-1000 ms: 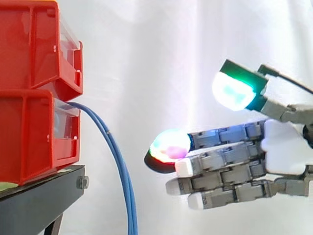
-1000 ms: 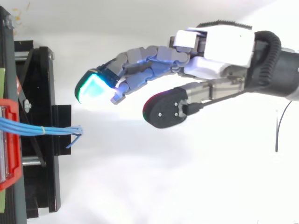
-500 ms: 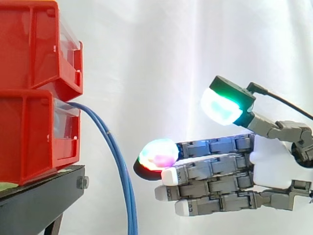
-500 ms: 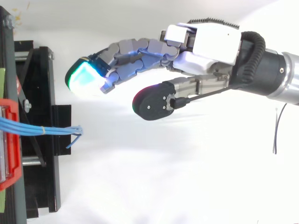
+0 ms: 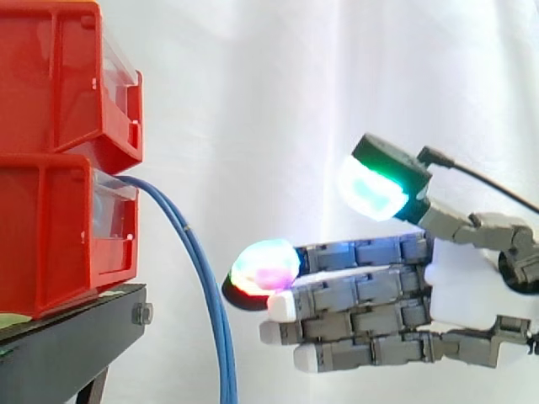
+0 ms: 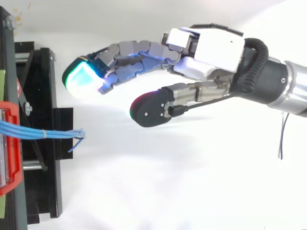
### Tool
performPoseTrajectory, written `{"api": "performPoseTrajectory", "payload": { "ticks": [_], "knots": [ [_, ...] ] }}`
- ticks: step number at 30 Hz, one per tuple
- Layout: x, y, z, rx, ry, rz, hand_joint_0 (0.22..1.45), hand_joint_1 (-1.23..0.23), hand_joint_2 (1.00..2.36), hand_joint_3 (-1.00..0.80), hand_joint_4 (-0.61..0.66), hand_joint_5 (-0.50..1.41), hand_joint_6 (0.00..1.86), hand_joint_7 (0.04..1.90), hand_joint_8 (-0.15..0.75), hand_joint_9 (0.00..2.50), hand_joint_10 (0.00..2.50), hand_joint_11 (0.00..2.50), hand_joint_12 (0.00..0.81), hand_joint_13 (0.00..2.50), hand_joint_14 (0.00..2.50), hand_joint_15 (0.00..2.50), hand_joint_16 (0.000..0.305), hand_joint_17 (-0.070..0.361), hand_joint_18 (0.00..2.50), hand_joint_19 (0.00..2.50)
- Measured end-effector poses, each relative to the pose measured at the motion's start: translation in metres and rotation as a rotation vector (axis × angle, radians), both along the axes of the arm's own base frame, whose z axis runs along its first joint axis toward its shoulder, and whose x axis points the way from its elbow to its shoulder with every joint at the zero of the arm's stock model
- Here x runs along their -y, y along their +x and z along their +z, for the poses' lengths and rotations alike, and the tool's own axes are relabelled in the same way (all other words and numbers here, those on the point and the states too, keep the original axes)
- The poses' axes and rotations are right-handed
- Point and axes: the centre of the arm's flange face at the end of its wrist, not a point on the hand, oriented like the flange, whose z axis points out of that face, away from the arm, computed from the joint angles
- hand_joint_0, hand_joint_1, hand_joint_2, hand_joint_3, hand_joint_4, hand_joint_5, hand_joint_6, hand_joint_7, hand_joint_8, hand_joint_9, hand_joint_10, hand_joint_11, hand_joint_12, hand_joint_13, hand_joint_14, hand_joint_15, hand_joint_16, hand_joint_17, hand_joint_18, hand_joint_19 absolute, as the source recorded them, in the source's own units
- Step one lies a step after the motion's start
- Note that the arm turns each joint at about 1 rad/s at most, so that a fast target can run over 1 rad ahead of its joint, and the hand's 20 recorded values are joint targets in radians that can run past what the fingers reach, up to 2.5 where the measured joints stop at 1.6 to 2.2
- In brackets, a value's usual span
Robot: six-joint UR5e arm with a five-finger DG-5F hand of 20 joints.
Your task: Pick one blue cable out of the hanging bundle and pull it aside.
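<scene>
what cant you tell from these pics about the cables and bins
Thin blue cable bundle: lower end cut off by the side view's bottom edge.
Strand count: cables overlap in the side view, too thin to count.
Cable roots: hidden inside the lower red plastic bin, side view.

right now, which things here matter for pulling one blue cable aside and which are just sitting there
For the job:
- bundle of thin blue cables, hanging from the lower bin
- robot hand, open, apart from the cables

Just there:
- stacked red plastic bins
- black metal stand
- white curtain
</scene>
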Motion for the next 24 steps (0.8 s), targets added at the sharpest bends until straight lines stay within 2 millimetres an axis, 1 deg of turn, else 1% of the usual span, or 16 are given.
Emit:
{"api": "performPoseTrajectory", "payload": {
  "ticks": [4, 9, 11, 13, 15, 18, 24],
  "knots": [
    [0.003, 0.007, -0.022, -0.027, 0.020, -0.004, 0.48, -0.52, 1.00, -0.49, 0.23, -0.17, 0.50, 0.83, 0.237, 0.48, 0.01, 0.20, 0.328, 0.27, 0.00, 0.03, 0.053, 0.119, 0.26, 0.28],
    [0.004, 0.009, -0.031, -0.058, 0.020, -0.010, 0.48, -0.52, 1.00, -0.49, 0.24, -0.17, 0.50, 0.83, 0.239, 0.48, 0.01, 0.20, 0.329, 0.29, 0.00, 0.04, 0.053, 0.118, 0.27, 0.28],
    [0.005, 0.011, -0.038, -0.060, 0.019, -0.016, 0.48, -0.52, 1.00, -0.49, 0.24, -0.17, 0.50, 0.83, 0.240, 0.49, 0.01, 0.20, 0.329, 0.29, 0.00, 0.04, 0.052, 0.118, 0.27, 0.29],
    [0.006, 0.014, -0.047, -0.056, 0.022, -0.018, 0.48, -0.53, 1.00, -0.49, 0.24, -0.17, 0.50, 0.83, 0.240, 0.50, 0.01, 0.21, 0.327, 0.30, 0.00, 0.04, 0.052, 0.117, 0.28, 0.29],
    [0.006, 0.023, -0.055, -0.042, 0.031, -0.019, 0.48, -0.53, 1.00, -0.49, 0.24, -0.16, 0.50, 0.83, 0.240, 0.50, 0.01, 0.20, 0.329, 0.30, 0.00, 0.05, 0.052, 0.117, 0.29, 0.29],
    [0.003, 0.036, -0.054, -0.019, 0.036, -0.009, 0.48, -0.53, 1.00, -0.48, 0.24, -0.16, 0.50, 0.84, 0.242, 0.51, 0.01, 0.21, 0.329, 0.32, 0.00, 0.05, 0.052, 0.117, 0.30, 0.30],
    [-0.012, 0.053, -0.039, 0.012, 0.035, 0.027, 0.49, -0.54, 1.00, -0.47, 0.25, -0.15, 0.50, 0.86, 0.242, 0.54, 0.01, 0.21, 0.324, 0.34, 0.00, 0.06, 0.051, 0.115, 0.33, 0.30]
  ]
}}
